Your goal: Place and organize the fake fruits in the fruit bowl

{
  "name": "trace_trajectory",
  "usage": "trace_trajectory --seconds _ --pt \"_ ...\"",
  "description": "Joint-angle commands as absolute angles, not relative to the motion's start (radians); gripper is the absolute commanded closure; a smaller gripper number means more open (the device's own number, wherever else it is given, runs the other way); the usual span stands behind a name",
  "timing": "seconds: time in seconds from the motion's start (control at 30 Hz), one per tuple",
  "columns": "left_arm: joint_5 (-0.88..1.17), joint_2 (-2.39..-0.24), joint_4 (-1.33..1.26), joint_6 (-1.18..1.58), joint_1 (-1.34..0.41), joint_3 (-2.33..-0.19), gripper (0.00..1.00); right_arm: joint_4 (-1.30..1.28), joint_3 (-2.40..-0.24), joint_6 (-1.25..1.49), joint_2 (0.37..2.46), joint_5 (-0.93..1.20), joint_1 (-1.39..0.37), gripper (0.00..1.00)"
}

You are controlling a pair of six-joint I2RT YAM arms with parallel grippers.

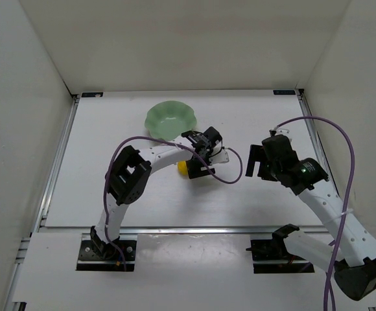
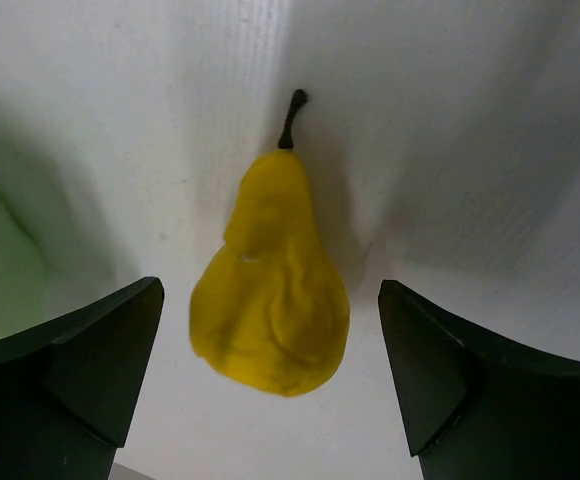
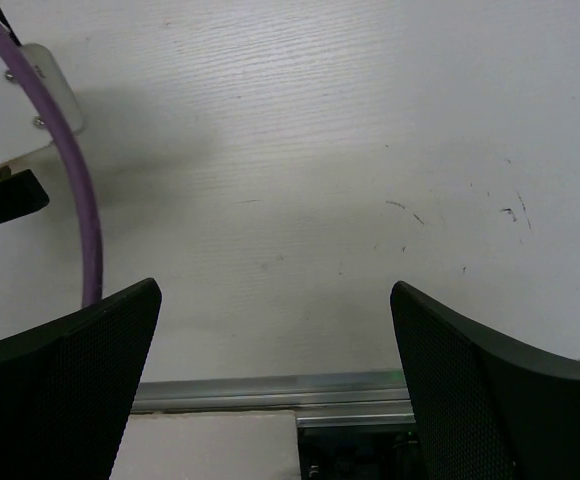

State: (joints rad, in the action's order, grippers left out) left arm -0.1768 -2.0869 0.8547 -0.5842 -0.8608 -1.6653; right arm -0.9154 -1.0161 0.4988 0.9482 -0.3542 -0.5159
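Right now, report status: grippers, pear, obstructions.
Left gripper open, astride pear, no contact. Right gripper open, empty. Pear lying on table, outside bowl. No obstruction seen.

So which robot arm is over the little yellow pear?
The left one: its open end effector straddles the yellow plastic pear; the right end effector faces only white table.

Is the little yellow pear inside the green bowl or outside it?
Outside. The pear lies on its side on the white table, and the bowl sits apart from it.
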Motion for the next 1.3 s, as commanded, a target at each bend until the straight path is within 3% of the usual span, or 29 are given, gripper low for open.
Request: trace_trajectory --seconds 0.0,0.1,0.17,0.2,0.23,0.33,0.37,0.6,0.8,1.13,1.2,1.27 --pt "-0.193 -2.077 0.850 -0.598 -0.854 -1.646 0.00 -0.930 -1.003 0.526 0.942 -0.380 -0.522 0.00" --pt "-0.172 -2.077 0.874 -0.598 -0.854 -1.637 0.00 -0.930 -1.003 0.526 0.942 -0.390 -0.522 0.00" --pt "-0.182 -2.077 0.885 -0.598 -0.854 -1.612 0.07 -0.930 -1.003 0.526 0.951 -0.390 -0.522 0.00" --pt "-0.183 -2.077 0.885 -0.598 -0.854 -1.612 0.16 -0.930 -1.003 0.526 0.951 -0.390 -0.522 0.00" --pt "-0.183 -2.077 0.885 -0.589 -0.854 -1.612 0.38 -0.930 -1.003 0.526 0.951 -0.390 -0.522 0.00" --pt "-0.183 -2.077 0.896 -0.580 -0.844 -1.640 0.72 -0.930 -1.012 0.535 0.951 -0.381 -0.522 0.00" --pt "-0.183 -2.066 0.910 -0.557 -0.844 -1.679 0.90 -0.930 -1.012 0.535 0.951 -0.380 -0.522 0.00" --pt "-0.218 -2.036 0.980 -0.526 -0.844 -1.946 0.90 -0.949 -1.032 0.566 0.951 -0.423 -0.522 0.00" --pt "-0.330 -2.014 0.887 -0.548 -0.755 -1.990 0.90 -1.000 -1.052 0.701 0.878 -0.623 -0.522 0.00" --pt "-0.345 -2.236 0.781 -0.538 -0.566 -2.207 0.90 -1.000 -1.052 0.701 0.887 -0.584 -0.522 0.00" --pt "-0.333 -2.261 0.772 -0.538 -0.554 -2.207 0.72 -1.000 -1.052 0.701 0.887 -0.584 -0.522 0.00" --pt "-0.344 -2.275 0.772 -0.538 -0.554 -2.207 0.47 -1.009 -1.052 0.701 0.887 -0.584 -0.522 0.00"
